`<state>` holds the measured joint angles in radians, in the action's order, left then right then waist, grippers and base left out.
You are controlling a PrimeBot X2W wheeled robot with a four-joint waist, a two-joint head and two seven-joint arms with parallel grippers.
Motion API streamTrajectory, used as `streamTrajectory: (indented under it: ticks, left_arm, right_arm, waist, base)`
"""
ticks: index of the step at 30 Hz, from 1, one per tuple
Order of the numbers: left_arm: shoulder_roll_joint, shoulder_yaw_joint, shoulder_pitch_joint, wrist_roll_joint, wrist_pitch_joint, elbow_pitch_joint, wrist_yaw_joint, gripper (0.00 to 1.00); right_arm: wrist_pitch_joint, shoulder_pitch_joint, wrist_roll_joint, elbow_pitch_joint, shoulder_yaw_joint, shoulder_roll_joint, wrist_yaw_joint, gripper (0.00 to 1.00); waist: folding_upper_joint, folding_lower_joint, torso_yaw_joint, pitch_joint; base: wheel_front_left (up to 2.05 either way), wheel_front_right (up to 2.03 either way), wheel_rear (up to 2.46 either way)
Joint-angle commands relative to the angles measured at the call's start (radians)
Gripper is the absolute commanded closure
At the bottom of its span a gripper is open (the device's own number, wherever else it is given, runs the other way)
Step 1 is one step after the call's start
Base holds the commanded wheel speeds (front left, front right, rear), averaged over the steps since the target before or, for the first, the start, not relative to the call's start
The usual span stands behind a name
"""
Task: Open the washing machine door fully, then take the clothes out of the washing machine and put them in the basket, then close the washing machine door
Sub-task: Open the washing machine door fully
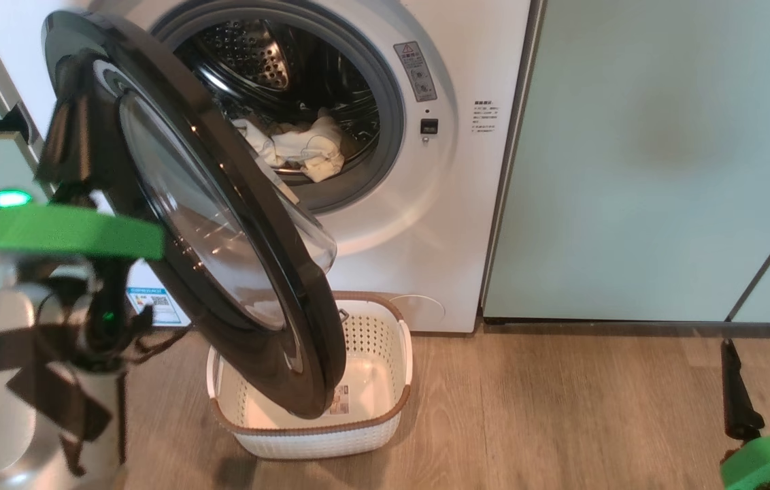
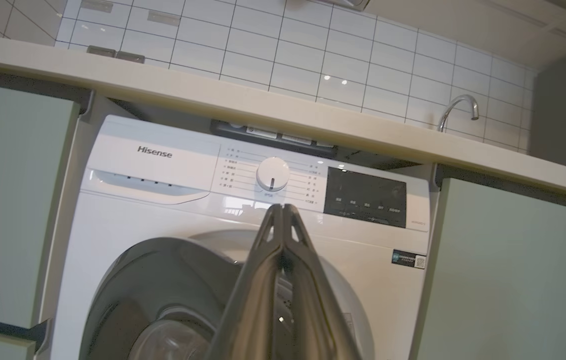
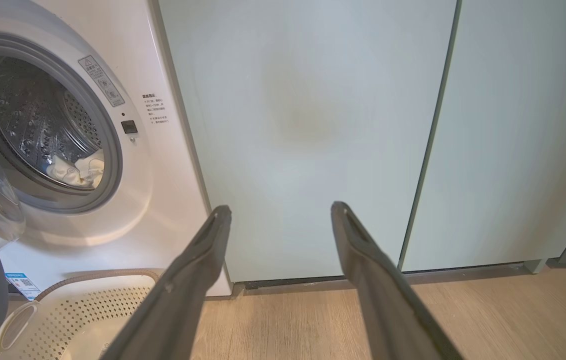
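The washing machine door [image 1: 211,224], a glossy black ring around a bulging clear glass bowl, stands swung partway out at the left of the white washing machine [image 1: 439,204]. It blocks the left of the opening. The clothes [image 1: 303,146], a crumpled cream heap, lie low in the perforated steel drum against the grey rubber seal, their left part hidden behind the door. The door's lower edge also covers one corner of the basket [image 1: 375,337], perforated cream plastic with a brown woven-look rim, which sits on the wood-grain floor [image 1: 562,408] just before the machine. The left gripper [image 2: 283,210] has its long dark fingers pressed together on nothing; from the head its tips are hard to make out. The right gripper [image 1: 756,347] hangs spread and empty before pale green cabinet doors [image 1: 630,170].
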<state>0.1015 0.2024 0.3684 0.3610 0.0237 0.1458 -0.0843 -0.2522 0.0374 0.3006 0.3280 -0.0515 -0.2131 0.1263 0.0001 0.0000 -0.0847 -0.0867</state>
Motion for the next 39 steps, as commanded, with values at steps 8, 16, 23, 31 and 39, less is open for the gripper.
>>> streamTrajectory:
  ticks: [8, 16, 23, 31, 39]
  left_arm:
    - [-0.021, -0.144, 0.148, 0.003, -0.107, 0.159, 0.012, 1.0]
    - [-0.047, -0.406, 0.184, 0.033, -0.181, 0.244, 0.026, 1.0]
    - [-0.051, -0.608, 0.15, 0.002, -0.159, 0.253, 0.084, 1.0]
    - [-0.051, -0.777, 0.09, -0.032, -0.085, 0.159, 0.154, 1.0]
    - [-0.051, -0.931, 0.024, -0.017, -0.03, 0.036, 0.178, 1.0]
  right_arm:
    - [-0.01, 0.027, -0.004, -0.035, -0.005, -0.015, 0.004, 0.0]
    - [-0.01, 0.031, -0.004, -0.034, -0.007, -0.018, 0.004, 0.0]
    - [-0.01, 0.034, -0.005, -0.034, -0.012, -0.021, 0.004, 0.0]
    - [-0.01, 0.04, -0.007, -0.037, -0.013, -0.025, 0.004, 0.0]
    - [-0.01, 0.041, -0.007, -0.038, -0.015, -0.031, 0.004, 0.0]
  waist:
    - [-0.0001, 0.0, 0.01, 0.006]
    - [-0.0001, 0.0, 0.01, 0.006]
    - [-0.0001, 0.0, 0.003, 0.011]
    - [-0.0001, 0.0, -0.001, 0.018]
    - [-0.0001, 0.0, 0.002, 0.026]
  base:
    - [0.0, 0.0, 0.0]
    - [0.0, 0.0, 0.0]
    - [0.0, 0.0, 0.0]
    - [0.0, 0.0, 0.0]
    - [0.0, 0.0, 0.0]
